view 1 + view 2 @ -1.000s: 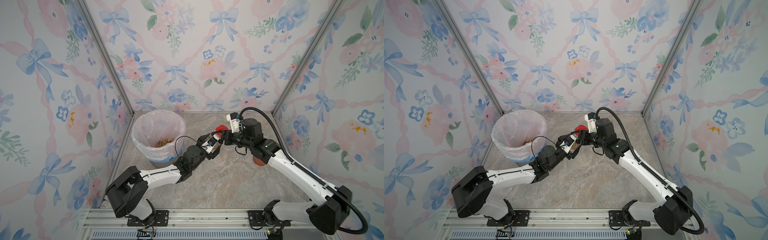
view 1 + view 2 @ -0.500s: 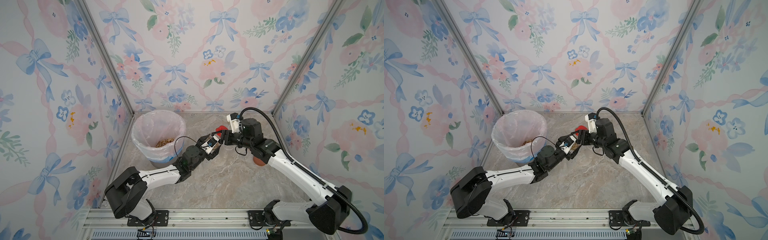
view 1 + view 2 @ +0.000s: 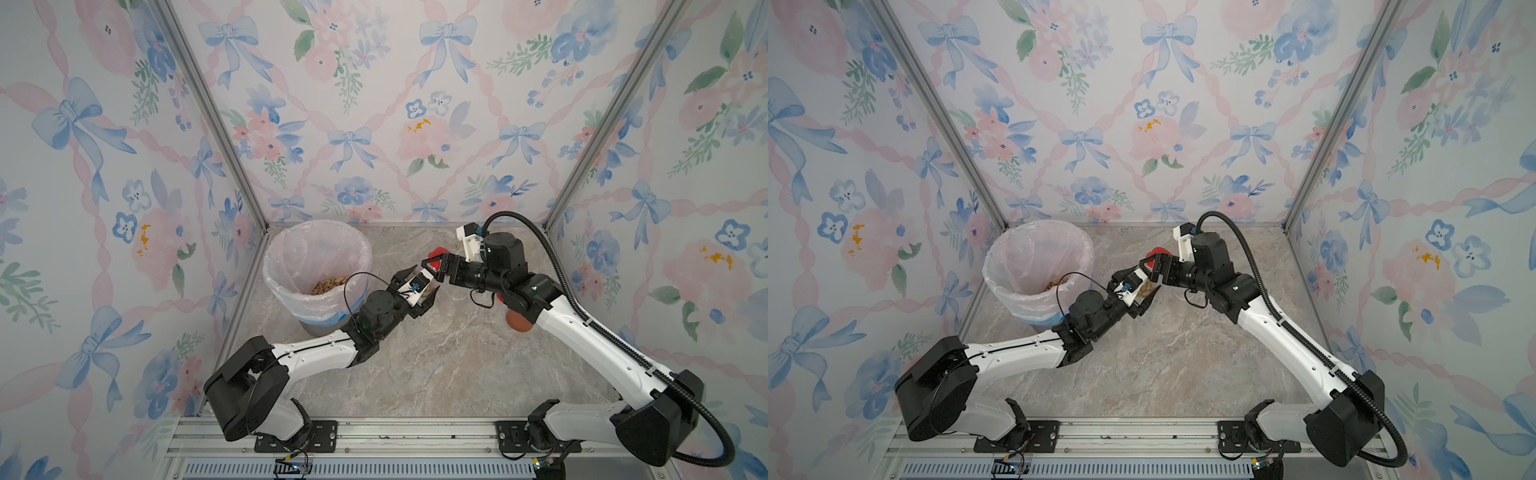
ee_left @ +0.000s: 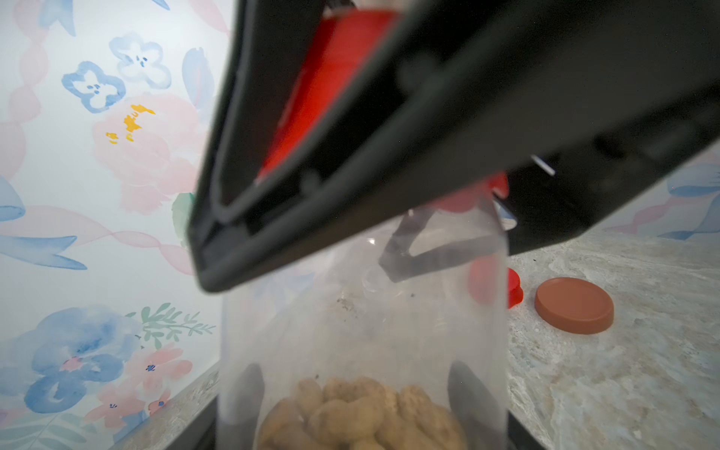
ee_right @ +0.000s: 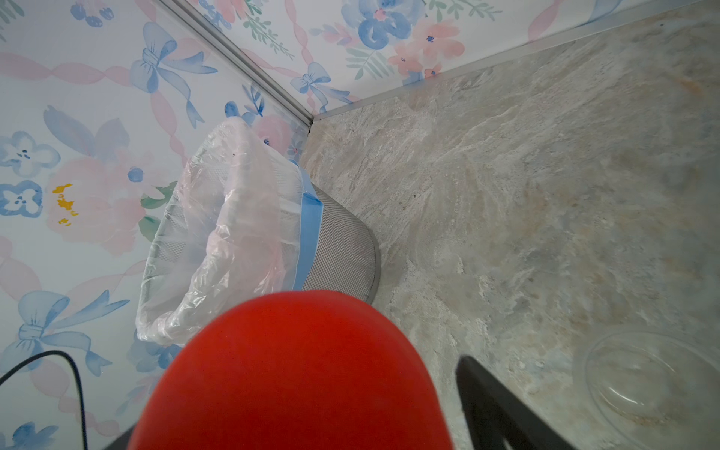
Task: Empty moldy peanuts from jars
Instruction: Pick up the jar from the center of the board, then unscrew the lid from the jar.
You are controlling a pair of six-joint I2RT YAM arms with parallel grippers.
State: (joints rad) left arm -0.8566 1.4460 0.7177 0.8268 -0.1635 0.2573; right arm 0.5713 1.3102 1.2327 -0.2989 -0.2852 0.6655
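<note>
My left gripper [image 3: 420,287] [image 4: 356,393] is shut on a slim clear jar [image 4: 362,331], held off the table beside the bin. Moldy peanuts [image 4: 362,417] fill the jar's lower part. Its red lid [image 3: 436,255] [image 5: 296,374] sits on the far end of the jar. My right gripper [image 3: 432,266] [image 5: 307,428] stands open around that lid. In the right wrist view one of its fingers [image 5: 491,405] stands a little apart from the lid's side. A heap of moldy peanuts [image 3: 330,284] lies in the bin.
The grey mesh bin [image 3: 274,266] [image 5: 343,249] with a pinkish liner stands at the back left. A loose brown lid [image 4: 572,306] [image 3: 517,322] and a red lid [image 4: 515,290] lie on the marble floor under my right arm. An empty clear jar [image 5: 654,382] rests nearby.
The right gripper's jaws have spread apart around the red lid. Both arms stay almost where they were, and the left grip on the jar has closed a little tighter.
</note>
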